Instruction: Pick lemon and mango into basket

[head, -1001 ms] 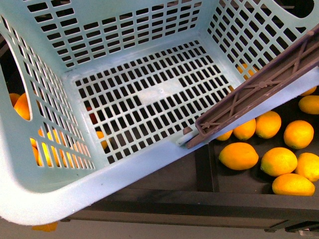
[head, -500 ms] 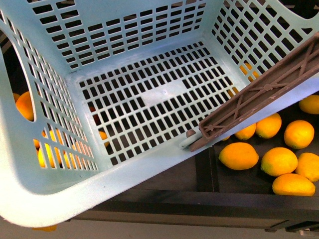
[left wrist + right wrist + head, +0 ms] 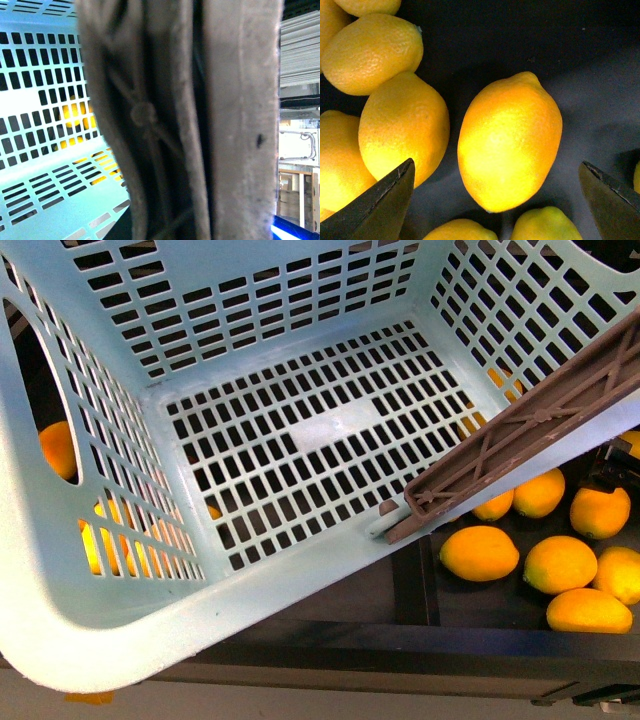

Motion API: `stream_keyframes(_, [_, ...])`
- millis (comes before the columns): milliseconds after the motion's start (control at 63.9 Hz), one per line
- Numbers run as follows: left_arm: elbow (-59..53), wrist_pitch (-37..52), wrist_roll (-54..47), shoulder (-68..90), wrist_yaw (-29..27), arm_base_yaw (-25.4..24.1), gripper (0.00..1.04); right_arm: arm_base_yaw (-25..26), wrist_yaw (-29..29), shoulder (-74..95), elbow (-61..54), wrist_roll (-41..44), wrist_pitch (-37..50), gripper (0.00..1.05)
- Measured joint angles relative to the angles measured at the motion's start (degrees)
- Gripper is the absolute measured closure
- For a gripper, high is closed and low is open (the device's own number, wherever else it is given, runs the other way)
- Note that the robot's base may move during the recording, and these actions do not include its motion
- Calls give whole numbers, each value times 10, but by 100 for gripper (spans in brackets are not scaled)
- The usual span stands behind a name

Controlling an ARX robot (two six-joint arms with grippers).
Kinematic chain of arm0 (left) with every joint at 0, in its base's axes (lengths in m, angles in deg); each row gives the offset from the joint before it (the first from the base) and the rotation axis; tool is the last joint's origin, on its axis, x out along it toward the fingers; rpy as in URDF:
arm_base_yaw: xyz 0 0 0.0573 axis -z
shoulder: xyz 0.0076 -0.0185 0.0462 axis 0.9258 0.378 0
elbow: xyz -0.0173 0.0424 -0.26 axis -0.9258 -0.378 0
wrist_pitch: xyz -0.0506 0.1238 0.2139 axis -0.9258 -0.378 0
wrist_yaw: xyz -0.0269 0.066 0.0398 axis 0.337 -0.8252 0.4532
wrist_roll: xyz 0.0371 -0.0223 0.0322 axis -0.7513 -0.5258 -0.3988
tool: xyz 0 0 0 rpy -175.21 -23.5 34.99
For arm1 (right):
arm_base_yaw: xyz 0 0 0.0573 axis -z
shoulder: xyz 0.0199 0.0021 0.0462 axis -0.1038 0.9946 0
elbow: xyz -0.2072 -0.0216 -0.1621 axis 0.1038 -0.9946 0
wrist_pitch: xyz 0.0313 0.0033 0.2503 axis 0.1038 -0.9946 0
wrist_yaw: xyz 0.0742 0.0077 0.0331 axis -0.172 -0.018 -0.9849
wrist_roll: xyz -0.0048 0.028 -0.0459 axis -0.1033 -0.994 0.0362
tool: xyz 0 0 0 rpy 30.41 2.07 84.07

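Right wrist view puts my right claw (image 3: 497, 200) nearest. Its two dark fingertips (image 3: 385, 200) sit at the lower corners of the frame, spread wide and touching nothing.

Just beyond, centred in that gap, lies the lemon (image 3: 510, 142). Its long axis runs up the frame on the dark tray floor (image 3: 580, 60). A neighbouring lemon (image 3: 402, 130) lies just beside it on the left, with only a thin dark gap between them.

I judge the fruit firm and fairly light. Its skin looks waxy and rounded, so it could squirt out if I pinch near a pointed end. I would close across its widest middle, and the fingertip at lower left must slip into that narrow gap.

Farther off, in the front view, the aqua basket (image 3: 100, 640) fills the upper left, its slotted floor bare. Its brown handle (image 3: 520, 435) crosses the right side.

Left wrist view is filled by that handle, blurred, so I cannot tell whether my left claw is clamped. No mango shows anywhere.
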Motion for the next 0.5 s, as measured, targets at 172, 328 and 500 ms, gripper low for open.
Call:
stream_keyframes(172, [0, 0, 0, 0, -2, 0, 90, -1, 4, 36, 37, -21, -11, 9])
stream_keyframes(328, [0, 0, 0, 0, 0, 0, 90, -7, 9, 59, 64, -36, -20, 9])
stream_keyframes(500, [0, 0, 0, 0, 0, 0, 90, -15, 18, 80, 92, -63, -22, 9])
